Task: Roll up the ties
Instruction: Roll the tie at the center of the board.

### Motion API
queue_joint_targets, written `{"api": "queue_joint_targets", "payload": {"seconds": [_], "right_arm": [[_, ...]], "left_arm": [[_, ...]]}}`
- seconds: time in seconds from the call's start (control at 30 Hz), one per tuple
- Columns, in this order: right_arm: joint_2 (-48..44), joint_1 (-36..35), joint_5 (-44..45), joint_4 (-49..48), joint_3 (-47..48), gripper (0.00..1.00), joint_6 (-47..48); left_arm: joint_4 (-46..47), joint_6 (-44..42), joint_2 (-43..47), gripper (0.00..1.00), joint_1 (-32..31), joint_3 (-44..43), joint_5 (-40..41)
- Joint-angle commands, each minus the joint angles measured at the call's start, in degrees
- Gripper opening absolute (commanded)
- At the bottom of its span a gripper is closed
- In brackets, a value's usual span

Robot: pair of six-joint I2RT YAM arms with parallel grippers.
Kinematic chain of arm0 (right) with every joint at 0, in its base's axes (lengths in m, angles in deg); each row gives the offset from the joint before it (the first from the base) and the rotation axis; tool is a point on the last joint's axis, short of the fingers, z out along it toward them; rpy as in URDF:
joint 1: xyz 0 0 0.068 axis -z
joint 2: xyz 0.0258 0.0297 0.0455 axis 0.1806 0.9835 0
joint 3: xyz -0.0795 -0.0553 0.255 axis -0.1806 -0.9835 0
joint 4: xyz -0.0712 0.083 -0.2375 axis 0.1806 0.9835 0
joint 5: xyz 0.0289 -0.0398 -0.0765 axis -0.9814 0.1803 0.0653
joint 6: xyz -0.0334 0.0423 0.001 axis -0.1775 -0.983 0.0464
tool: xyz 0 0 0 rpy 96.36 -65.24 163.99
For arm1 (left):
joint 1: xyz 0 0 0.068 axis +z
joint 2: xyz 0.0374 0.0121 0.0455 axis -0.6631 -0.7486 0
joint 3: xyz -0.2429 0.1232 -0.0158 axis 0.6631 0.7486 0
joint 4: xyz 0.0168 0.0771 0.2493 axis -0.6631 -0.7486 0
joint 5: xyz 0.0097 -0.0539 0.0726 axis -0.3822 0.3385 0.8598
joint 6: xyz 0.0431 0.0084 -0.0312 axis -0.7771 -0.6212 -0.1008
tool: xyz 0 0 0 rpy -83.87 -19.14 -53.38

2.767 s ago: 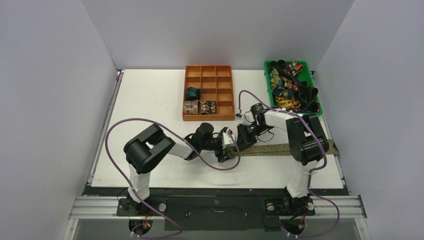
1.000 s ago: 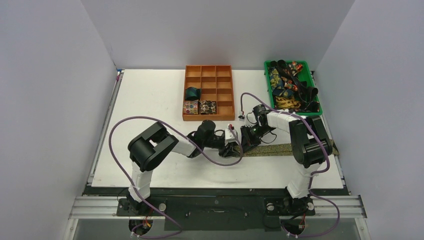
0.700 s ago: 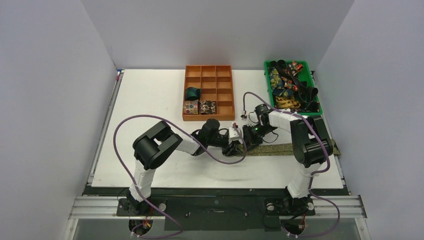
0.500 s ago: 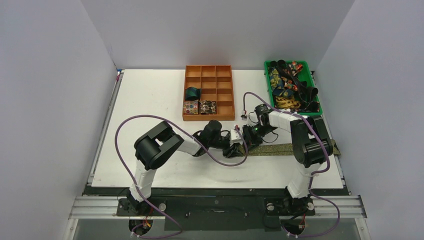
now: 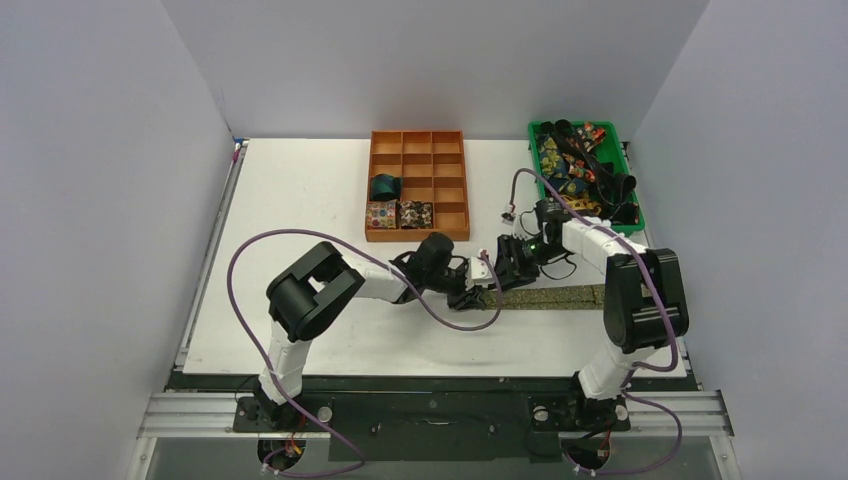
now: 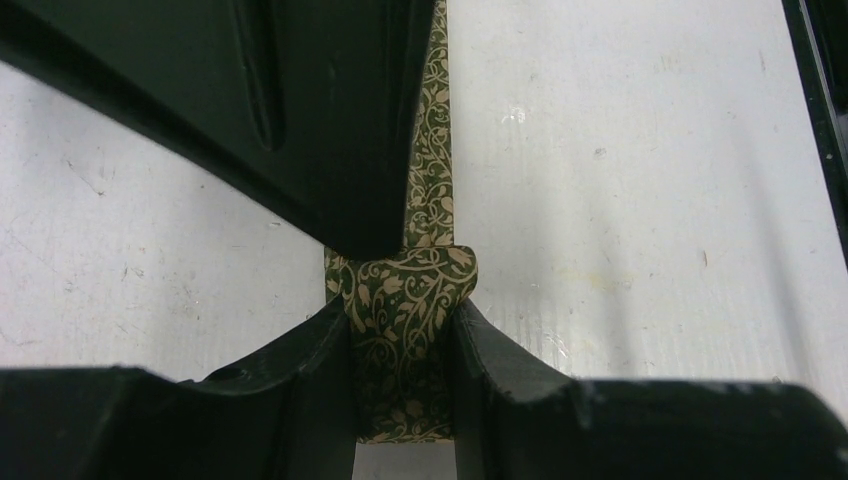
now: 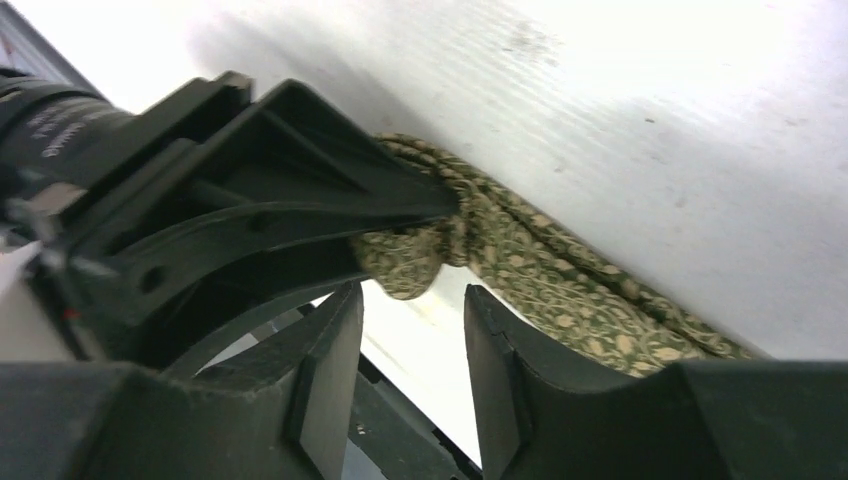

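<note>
An olive-gold patterned tie (image 5: 560, 296) lies as a flat strip along the near right of the table. Its left end is folded into a small coil (image 6: 408, 300) with my left gripper (image 6: 400, 325) shut on it, fingers pressing both sides. In the top view the left gripper (image 5: 476, 283) reaches right, close against the right gripper (image 5: 508, 268). My right gripper (image 7: 412, 315) is open, its fingers just short of the coil (image 7: 408, 262) with nothing between them. The strip (image 7: 590, 300) runs off to the right.
An orange divided box (image 5: 417, 237) at the back centre holds a teal coil (image 5: 384, 186), a floral coil (image 5: 380, 214) and a dark flecked coil (image 5: 415, 213). A green bin (image 5: 534, 160) at the back right holds a heap of ties. Purple cables loop off both arms.
The right gripper has opened, let go of the tie's end and drawn back to the right. The left gripper has slid right and closed on the coil.
</note>
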Motion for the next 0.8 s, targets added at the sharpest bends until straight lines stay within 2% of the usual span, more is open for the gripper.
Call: {"api": "queue_joint_targets", "payload": {"seconds": [0.0, 0.23, 0.3, 0.37, 0.4, 0.43, 0.53, 0.57, 0.6, 0.7, 0.77], "right_arm": [[-2.33, -2.24, -5.73, 0.76, 1.50, 0.40, 0.10], [2.46, -4.54, -1.27, -0.70, 1.43, 0.42, 0.48], [3.76, -4.48, -0.56, -0.85, 1.17, 0.39, 1.46], [4.50, -4.33, -0.47, -0.84, 1.13, 0.20, 2.33], [4.62, -4.21, -0.16, -0.84, 1.19, 0.04, 2.61], [4.69, -3.89, 0.55, -0.80, 1.16, 0.01, 2.65], [5.34, -2.60, 2.56, 0.29, 1.08, 0.00, 5.78], [6.00, -2.08, 3.96, 0.92, 1.07, 0.00, 6.31], [6.30, -1.81, 4.78, 1.00, 1.01, 0.00, 7.07], [7.99, -1.03, 8.08, 1.18, 0.90, 0.00, 7.90], [8.76, -0.93, 8.94, 1.11, 1.09, 0.00, 8.05]], "left_arm": [[-16.48, -3.40, -4.11, 0.20, 0.59, 1.44, 5.61], [-17.71, -3.54, -4.07, 0.20, 0.59, 0.76, 5.63], [-17.85, -3.65, -4.04, 0.20, 0.59, 0.64, 5.75], [-18.17, -3.73, -4.05, 0.21, 0.59, 0.46, 5.84], [-18.33, -3.69, -4.00, 0.21, 0.63, 0.42, 5.85], [-18.46, -3.68, -3.76, 0.24, 0.65, 0.36, 5.65], [-16.82, -3.43, -2.65, 0.38, 1.26, 0.89, 4.31], [-16.03, -2.91, -1.60, 0.47, 1.50, 1.51, 3.07], [-13.88, -2.35, -1.02, 0.52, 2.13, 1.83, 2.35], [-8.83, -0.14, 2.88, 0.78, 3.00, 2.87, -0.64], [-4.67, 0.26, 4.90, 0.84, 3.18, 3.09, -0.84]]}}
